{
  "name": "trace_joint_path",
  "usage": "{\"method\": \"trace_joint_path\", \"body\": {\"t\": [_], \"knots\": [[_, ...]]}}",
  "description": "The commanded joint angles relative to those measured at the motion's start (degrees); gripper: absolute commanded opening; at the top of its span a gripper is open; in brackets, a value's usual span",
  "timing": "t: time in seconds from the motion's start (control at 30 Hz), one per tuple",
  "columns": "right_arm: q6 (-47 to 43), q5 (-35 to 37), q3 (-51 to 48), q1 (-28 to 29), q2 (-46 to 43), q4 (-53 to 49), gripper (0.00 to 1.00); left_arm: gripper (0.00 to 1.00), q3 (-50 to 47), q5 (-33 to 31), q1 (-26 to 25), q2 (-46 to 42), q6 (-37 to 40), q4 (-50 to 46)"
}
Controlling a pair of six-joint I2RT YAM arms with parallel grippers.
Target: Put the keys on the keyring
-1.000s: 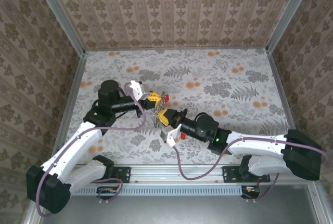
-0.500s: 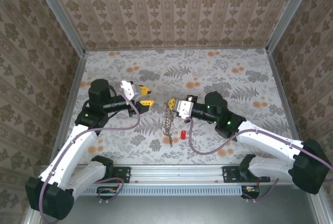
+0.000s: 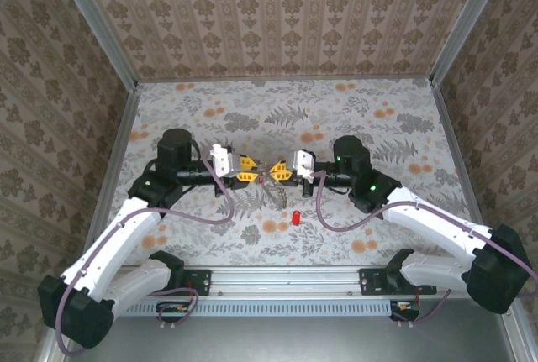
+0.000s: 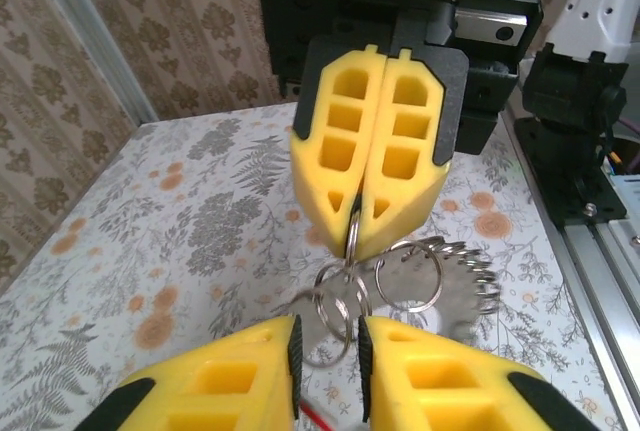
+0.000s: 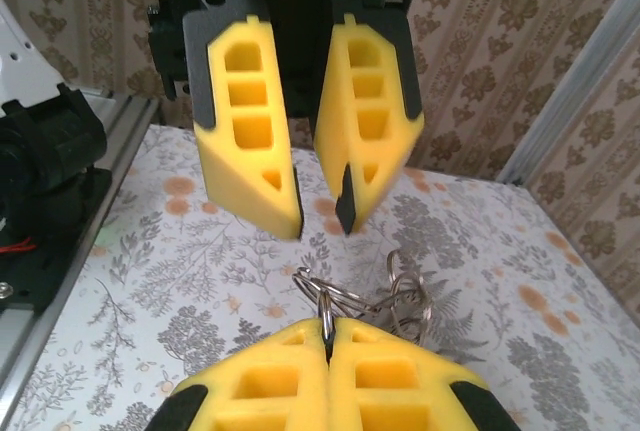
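Observation:
The keyring, a silvery coiled ring with small thin rings linked to it, hangs above the table between both grippers. My right gripper is shut on one thin ring, and in the top view it meets the left one at mid-table. My left gripper stands open, its pads on either side of the hanging small rings without touching them. One of the keys, with a red head, lies on the table just in front of the keyring.
The floral table is walled in by patterned panels at the back and sides. The metal rail with the arm bases runs along the near edge. Open table lies behind and to both sides of the grippers.
My right arm turned at mid-table, holding the keyring by its thin ring. My left gripper let go, backed off left, then came back with its jaws round the small rings.

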Motion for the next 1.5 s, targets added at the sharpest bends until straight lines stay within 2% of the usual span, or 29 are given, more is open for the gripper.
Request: {"method": "trace_joint_path", "body": {"t": [0.0, 0.5, 0.67, 0.97, 1.03, 1.27, 1.47], "knots": [[2.43, -3.54, 2.72, -0.12, 1.25, 1.79, 0.0, 0.23, 2.15, -0.21, -1.77, 1.0, 3.16, -2.15], [2.95, -3.47, 3.06, 0.35, 2.64, 2.41, 0.0, 0.21, 2.32, -3.26, -3.49, 1.06, 6.53, -6.02], [2.86, -3.22, 3.46, 1.0, 3.6, 3.3, 0.0, 0.17, 2.76, -4.48, -4.36, 1.62, 6.5, -5.68], [2.78, -2.77, 3.46, 1.95, 4.11, 4.22, 0.0, 0.19, 2.68, -8.27, -5.44, 1.71, 5.72, -5.41], [2.69, -2.69, 3.21, 2.09, 3.79, 3.85, 0.0, 0.23, 2.44, -9.63, -5.44, 1.21, 5.63, -5.51], [1.47, -1.85, 2.59, 2.28, 2.87, 2.16, 0.0, 0.28, 1.45, -14.35, -5.4, -1.0, 5.02, -4.59], [0.82, -1.27, 2.8, 2.76, 3.04, 2.22, 0.0, 0.29, 2.48, -13.07, -5.59, 0.65, 3.98, -4.66]]}}
